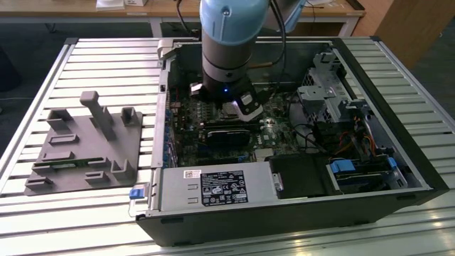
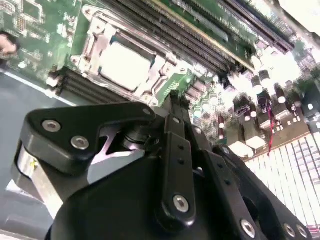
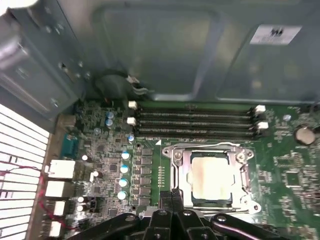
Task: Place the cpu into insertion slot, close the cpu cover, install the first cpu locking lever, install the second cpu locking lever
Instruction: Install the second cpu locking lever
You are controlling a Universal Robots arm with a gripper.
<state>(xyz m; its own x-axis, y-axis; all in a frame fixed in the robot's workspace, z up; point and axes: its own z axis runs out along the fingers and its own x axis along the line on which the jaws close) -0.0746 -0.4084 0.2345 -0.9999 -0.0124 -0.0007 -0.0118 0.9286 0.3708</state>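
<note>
The cpu [image 3: 211, 179] sits under the cpu cover [image 3: 176, 167]; jaws closed just beside it.

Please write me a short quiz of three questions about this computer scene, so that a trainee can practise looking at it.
1. True or false: the cpu already lies in the insertion slot, with the cpu cover down around it.
2. In the first wrist view, what lies between the cpu and the case wall? A) a fan B) long memory slots C) a hard drive
3. Fill in: in the exterior view, the grey holder stands on the slatted table at the computer case's ______ side.

Key: 1 true; 2 B; 3 left (the exterior view's left).
</note>
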